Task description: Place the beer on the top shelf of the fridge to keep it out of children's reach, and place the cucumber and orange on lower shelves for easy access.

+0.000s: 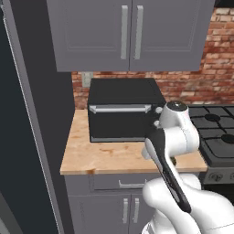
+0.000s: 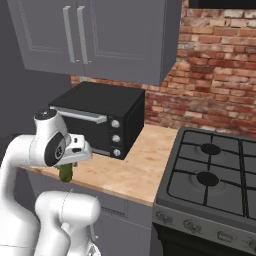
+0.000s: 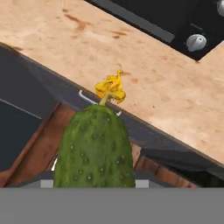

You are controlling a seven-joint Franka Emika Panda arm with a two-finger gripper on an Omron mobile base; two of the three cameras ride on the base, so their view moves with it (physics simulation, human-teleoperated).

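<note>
From the left base view we see a pale wooden counter (image 1: 105, 157) under grey wall cabinets (image 1: 130, 34), with a black countertop oven (image 1: 122, 109) on it, a brick wall (image 1: 201, 80) behind and a gas stove (image 1: 217, 132) to the right; our white arm blocks the counter's front right corner. Over in the right base view, our gripper (image 2: 70, 167) hangs at the counter's front edge, in front of the oven, with the cucumber (image 2: 66, 172) poking down beneath the hand. Through the hand view, our jaws pinch the cucumber, its yellow blossom tip (image 3: 110, 87) pointing toward the counter edge and a drawer handle (image 3: 87, 98) below.
</note>
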